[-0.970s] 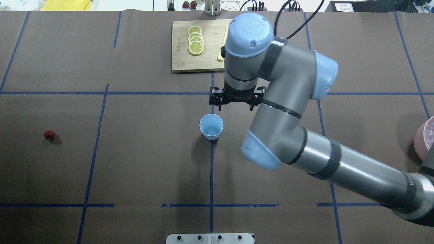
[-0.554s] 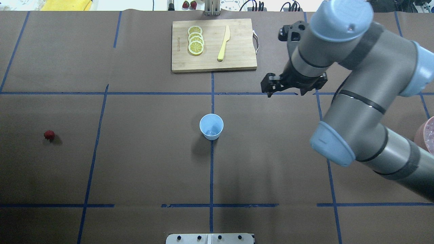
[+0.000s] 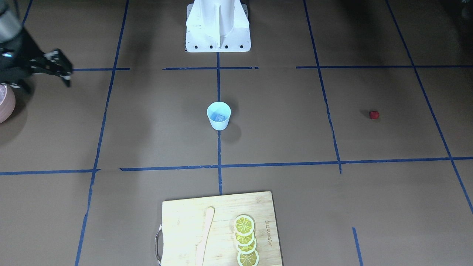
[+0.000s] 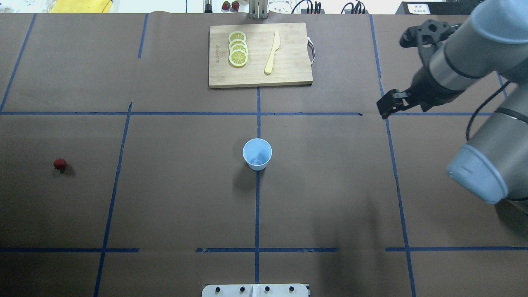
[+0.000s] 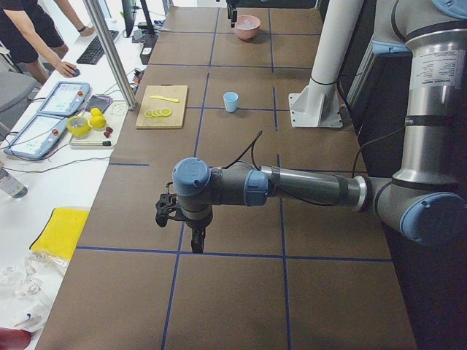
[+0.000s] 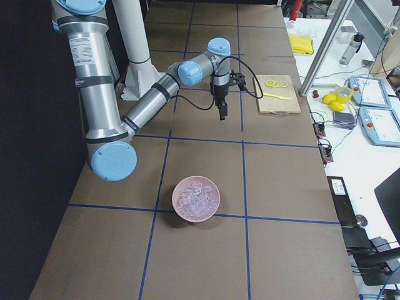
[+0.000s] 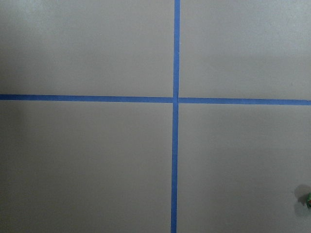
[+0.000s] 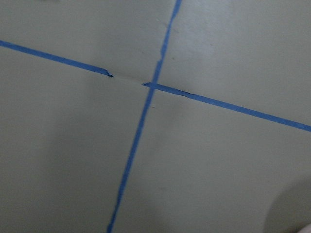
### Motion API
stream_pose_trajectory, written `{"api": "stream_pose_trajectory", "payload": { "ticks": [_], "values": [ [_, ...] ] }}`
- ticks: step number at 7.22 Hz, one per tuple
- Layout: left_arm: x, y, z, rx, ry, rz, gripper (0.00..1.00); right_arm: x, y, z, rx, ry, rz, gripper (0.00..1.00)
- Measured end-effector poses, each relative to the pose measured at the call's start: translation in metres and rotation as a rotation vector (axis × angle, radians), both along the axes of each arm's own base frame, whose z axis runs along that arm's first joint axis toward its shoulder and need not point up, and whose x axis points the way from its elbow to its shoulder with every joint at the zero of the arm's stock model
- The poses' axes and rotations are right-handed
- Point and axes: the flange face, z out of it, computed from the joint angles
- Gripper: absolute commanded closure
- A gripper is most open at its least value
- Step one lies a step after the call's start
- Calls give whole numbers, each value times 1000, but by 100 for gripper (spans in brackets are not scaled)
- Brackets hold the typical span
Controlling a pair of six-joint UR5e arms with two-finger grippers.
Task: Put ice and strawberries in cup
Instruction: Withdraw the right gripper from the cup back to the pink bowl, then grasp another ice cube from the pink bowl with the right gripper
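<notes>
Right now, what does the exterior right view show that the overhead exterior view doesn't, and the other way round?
Only exterior right: the pinkish bowl heaped with ice cubes; in the overhead view the right arm covers that spot. Only overhead: the light-blue cup at the table's centre and the strawberry lying alone far to its left. Both: the wooden cutting board with lemon slices, and the right tool up off the table.

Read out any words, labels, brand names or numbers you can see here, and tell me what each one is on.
Nothing is legible.
Cutting board: burnt-in brand mark along one edge, too small to read.
White sign at the overhead view's top right: print blurred.
Sticker on the right arm: too small to read.
</notes>
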Motion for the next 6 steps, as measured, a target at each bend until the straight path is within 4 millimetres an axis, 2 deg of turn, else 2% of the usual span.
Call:
{"api": "stream_pose_trajectory", "payload": {
  "ticks": [1,2,4,5,6],
  "values": [
    [0,0,-2,3,0,0,0,41,12,36,21,0,-38,1],
    [0,0,-4,6,5,-1,0,69,26,65,38,7,-72,1],
    [1,2,-3,4,19,-1,0,94,52,107,49,31,-138,2],
    [1,3,-3,3,21,-1,0,100,63,129,58,33,-147,2],
    [2,3,-4,3,22,-1,0,105,73,158,77,26,-133,7]
  ]
}}
